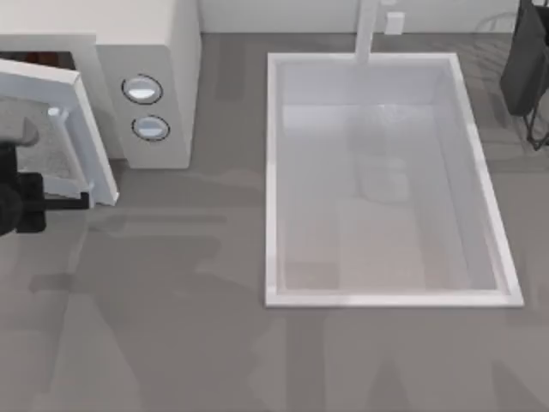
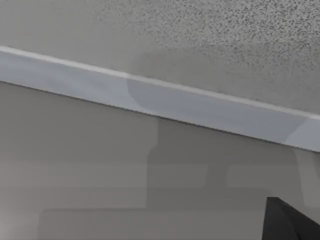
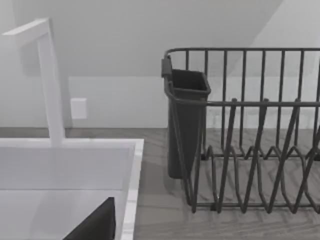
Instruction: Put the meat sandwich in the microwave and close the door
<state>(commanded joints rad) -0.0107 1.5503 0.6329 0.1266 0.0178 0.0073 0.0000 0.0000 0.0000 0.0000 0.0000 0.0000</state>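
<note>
Grey countertop (image 1: 171, 326) is spread across the whole top view. A white sink basin (image 1: 480, 184) is set into its right half, long axis running near to far, with a white faucet (image 1: 369, 30) rising at its far rim. The faucet (image 3: 47, 80) is also seen from the right wrist, beside the basin rim (image 3: 132, 175).

The microwave (image 1: 159, 43) stands at the far left, its knob panel facing the near side, two round knobs (image 1: 142, 89) stacked one behind the other. The door (image 1: 81, 129) is swung part-way open, hinged off the left of the panel, its long edge angled from far left toward near right; a small light handle (image 1: 58, 116) is seen on it. A dark cavity strip shows behind the door. From the left wrist, the door's pale lower edge (image 2: 160, 100) is seen crossing above the counter.

The left gripper (image 1: 81, 201) is at the far left edge, touching or just short of the door's near corner; finger state cannot be told. The right arm (image 1: 527, 60) is facing a dark wire dish rack (image 3: 250, 150) with a cutlery cup (image 3: 185, 125) at the far right corner.

The meat sandwich cannot be located.
</note>
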